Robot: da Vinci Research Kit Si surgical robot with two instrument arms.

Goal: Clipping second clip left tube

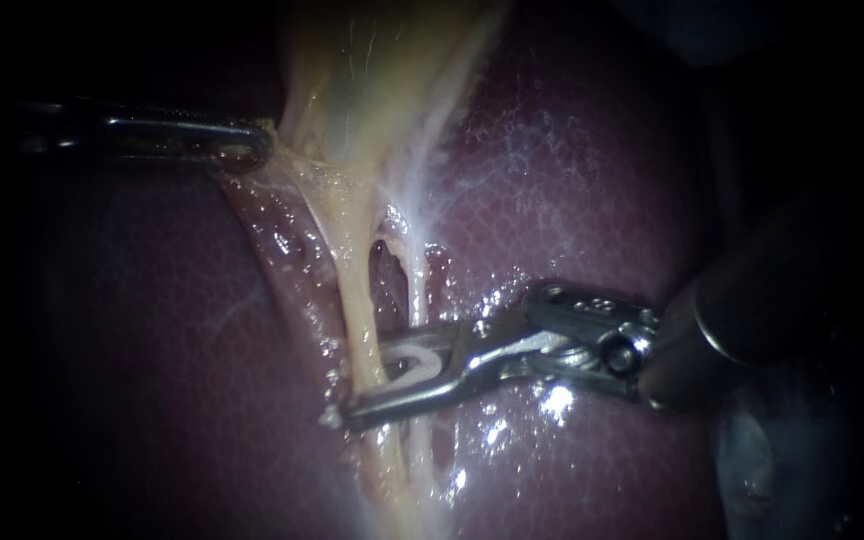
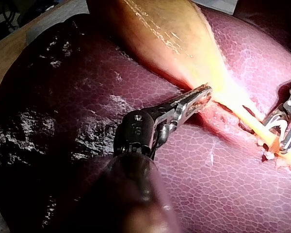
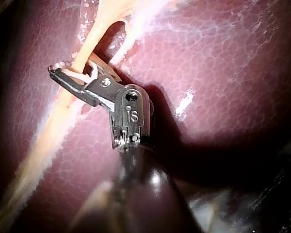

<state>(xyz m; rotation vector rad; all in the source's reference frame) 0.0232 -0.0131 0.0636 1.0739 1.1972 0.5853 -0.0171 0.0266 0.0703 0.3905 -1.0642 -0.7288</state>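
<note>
1 clip [image 1: 414, 366] at left tube [image 1: 352, 290], endoscope; left instrument [image 2: 206, 92] grips gallbladder [image 2: 155, 29], left wrist

We count two instruments (the left instrument [image 1: 264, 146] and the right instrument [image 1: 372, 381]), two tubes, the left tube [image 1: 353, 290] and the right tube [image 1: 418, 291], one white clip [image 1: 413, 361], one liver [image 1: 582, 200] and one gallbladder [image 1: 372, 70].

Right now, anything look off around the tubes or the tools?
Nothing stands out. Right tool straddles the left tube with a white clip in it; left tool grips the gallbladder edge. Liver looks intact, no tear or spill visible.
</note>
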